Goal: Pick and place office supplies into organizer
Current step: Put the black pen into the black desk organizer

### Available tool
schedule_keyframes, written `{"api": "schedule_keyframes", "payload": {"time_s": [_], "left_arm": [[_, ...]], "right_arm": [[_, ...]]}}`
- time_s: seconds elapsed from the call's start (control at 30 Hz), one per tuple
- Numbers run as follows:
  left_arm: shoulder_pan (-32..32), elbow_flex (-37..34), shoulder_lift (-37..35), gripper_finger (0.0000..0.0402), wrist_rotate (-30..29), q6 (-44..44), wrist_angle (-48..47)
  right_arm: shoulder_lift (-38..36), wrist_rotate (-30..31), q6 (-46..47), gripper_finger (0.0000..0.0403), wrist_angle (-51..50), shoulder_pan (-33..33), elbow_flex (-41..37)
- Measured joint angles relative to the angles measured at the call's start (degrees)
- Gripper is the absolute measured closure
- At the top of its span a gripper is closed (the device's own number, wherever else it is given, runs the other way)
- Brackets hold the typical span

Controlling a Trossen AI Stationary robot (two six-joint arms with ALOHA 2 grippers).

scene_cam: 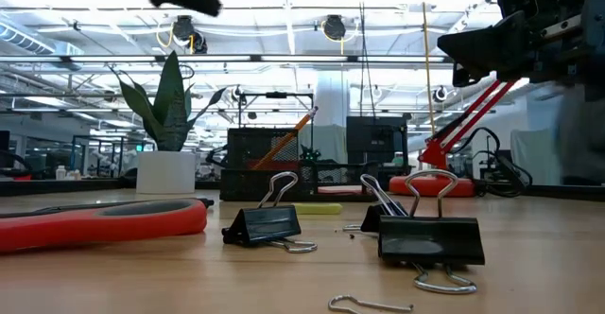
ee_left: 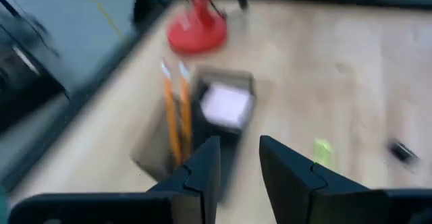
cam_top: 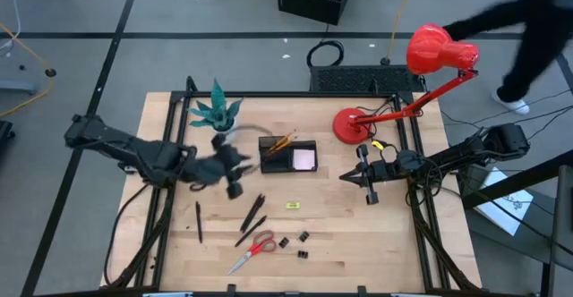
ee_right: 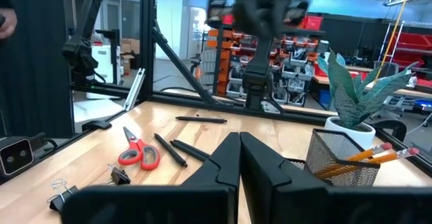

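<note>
The left gripper (cam_top: 235, 173) hovers with fingers parted and empty at nine o'clock of the organizer (cam_top: 287, 155), likely between picks. This black mesh tray holds two orange pencils (cam_top: 283, 141) and a pink pad (cam_top: 303, 159). The right gripper (cam_top: 369, 186) waits clenched at three o'clock.
</note>
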Motion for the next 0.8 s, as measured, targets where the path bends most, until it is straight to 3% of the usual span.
{"api": "schedule_keyframes", "payload": {"time_s": [0.13,0.3,0.53,0.8], "left_arm": [[-4.4,-0.02,3.94,0.0289,0.82,-12.09,-3.54],[-5.71,-0.02,11.7,0.0289,4.14,-17.65,-1.39],[-6.02,-0.04,22.6,0.0289,18.03,-19.93,2.01],[-6.41,-0.04,29.94,0.0289,28.28,-25.21,6.41]], "right_arm": [[0.0,0.0,-0.01,0.0399,1.05,0.0,-0.01],[0.0,-0.02,0.51,0.0399,2.13,0.02,-0.02],[-0.02,-0.02,1.75,0.0399,2.35,0.04,-0.01],[-0.02,-0.02,1.6,0.0399,2.31,0.04,0.0]]}}
